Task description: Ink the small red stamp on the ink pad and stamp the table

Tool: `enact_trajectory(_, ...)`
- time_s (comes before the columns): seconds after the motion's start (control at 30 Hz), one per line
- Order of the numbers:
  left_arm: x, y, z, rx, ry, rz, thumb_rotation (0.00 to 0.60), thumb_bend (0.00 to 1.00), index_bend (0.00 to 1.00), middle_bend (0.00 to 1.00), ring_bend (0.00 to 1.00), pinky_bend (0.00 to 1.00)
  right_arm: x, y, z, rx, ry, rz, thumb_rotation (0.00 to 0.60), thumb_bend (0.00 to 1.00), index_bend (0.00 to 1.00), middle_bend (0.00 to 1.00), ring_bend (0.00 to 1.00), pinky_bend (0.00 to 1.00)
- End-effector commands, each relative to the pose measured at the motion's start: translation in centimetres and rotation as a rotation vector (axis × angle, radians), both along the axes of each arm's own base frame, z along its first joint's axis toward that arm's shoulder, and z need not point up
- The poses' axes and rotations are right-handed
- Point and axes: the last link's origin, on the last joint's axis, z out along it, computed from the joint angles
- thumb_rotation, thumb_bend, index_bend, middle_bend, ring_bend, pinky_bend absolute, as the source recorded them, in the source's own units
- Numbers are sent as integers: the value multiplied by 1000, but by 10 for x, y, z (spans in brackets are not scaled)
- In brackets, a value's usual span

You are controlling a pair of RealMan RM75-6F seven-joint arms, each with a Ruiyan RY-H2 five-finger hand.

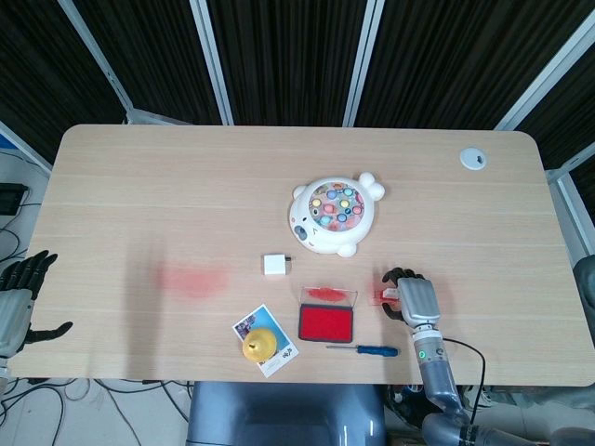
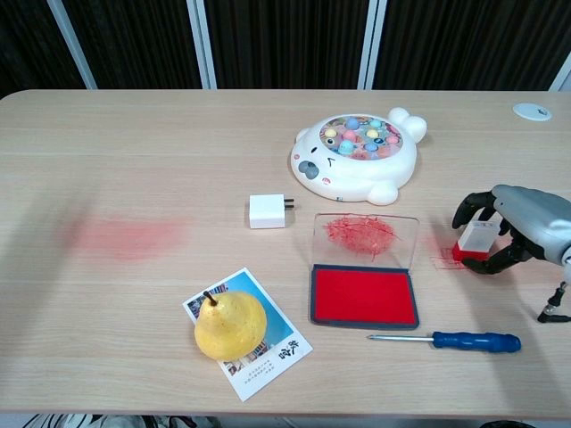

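My right hand (image 2: 517, 227) grips the small red stamp (image 2: 473, 241) face-down against the counter (image 2: 178, 160), just right of the open ink pad (image 2: 364, 296), pressing so ink transfers; my left hand (image 1: 17, 302) hangs open beyond the counter's edge.

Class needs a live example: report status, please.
Right hand grips small red stamp, base on table, right of open red ink pad. Left hand open, off-table. Nothing obstructing.

Bright, even overhead light, soft shadows (sharp focus throughout), no glare.
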Motion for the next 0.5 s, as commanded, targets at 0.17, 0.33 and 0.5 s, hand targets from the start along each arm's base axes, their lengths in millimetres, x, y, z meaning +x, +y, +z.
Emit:
enact_trajectory(0.17,0,0,0,1,0,1,600,0,0,0,0,0,2,1,2,8,11,5,600,203,220,181,181,298)
enact_trajectory(0.33,0,0,1,4,0,-3,600,0,0,0,0,0,6,4,15,-10,17,32,600,202,211,168,164,285)
enact_trajectory(0.5,1,0,2,12,-1,-13,600,0,0,0,0,0,6,9,45,-54,56,87,600,203,199,147,137,273)
